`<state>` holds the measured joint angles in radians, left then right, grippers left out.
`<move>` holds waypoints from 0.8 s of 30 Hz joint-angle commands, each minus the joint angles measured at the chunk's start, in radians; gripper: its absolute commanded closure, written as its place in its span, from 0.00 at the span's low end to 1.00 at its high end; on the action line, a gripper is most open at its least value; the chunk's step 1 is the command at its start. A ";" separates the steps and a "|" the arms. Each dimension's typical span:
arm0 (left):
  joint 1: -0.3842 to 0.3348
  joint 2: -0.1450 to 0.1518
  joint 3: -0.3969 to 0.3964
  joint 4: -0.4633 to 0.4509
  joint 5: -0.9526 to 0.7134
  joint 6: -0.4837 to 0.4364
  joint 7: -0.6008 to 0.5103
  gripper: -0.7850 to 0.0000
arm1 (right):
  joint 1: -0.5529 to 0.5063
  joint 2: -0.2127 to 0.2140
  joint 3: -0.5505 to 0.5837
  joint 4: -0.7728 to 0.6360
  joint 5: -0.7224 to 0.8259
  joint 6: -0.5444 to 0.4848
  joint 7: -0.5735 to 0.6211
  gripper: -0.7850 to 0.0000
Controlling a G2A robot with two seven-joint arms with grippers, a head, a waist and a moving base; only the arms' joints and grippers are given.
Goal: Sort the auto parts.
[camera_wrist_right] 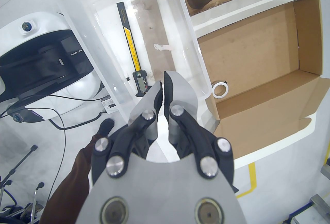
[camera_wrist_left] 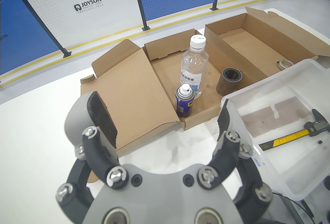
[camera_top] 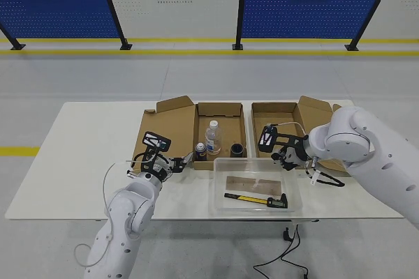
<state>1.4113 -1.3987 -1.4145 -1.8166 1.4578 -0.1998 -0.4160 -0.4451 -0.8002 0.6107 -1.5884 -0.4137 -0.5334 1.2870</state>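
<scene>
A clear plastic bin at the table's front holds a yellow-and-black caliper and a flat brown plate. Behind it, the left cardboard box contains a clear bottle, a blue spray can and a black cylinder. The right cardboard box holds a small metal ring. My left gripper is open and empty, high over the table in front of the left box's flap. My right gripper is shut with nothing in it, above the bin's end near the ring.
Both boxes have flaps folded outward onto the table. A black cable loop hangs from my right gripper under the right arm. Cables hang off the front edge below the bin. Bare white tabletop extends to the far left.
</scene>
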 commanded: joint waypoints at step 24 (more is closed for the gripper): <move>0.000 0.000 0.000 0.000 0.000 0.000 0.000 0.00 | -0.033 0.003 0.004 -0.023 -0.052 0.012 -0.033 0.35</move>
<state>1.4113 -1.3987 -1.4145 -1.8166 1.4578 -0.1998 -0.4160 -0.4769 -0.7972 0.6151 -1.6096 -0.4635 -0.5226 1.2509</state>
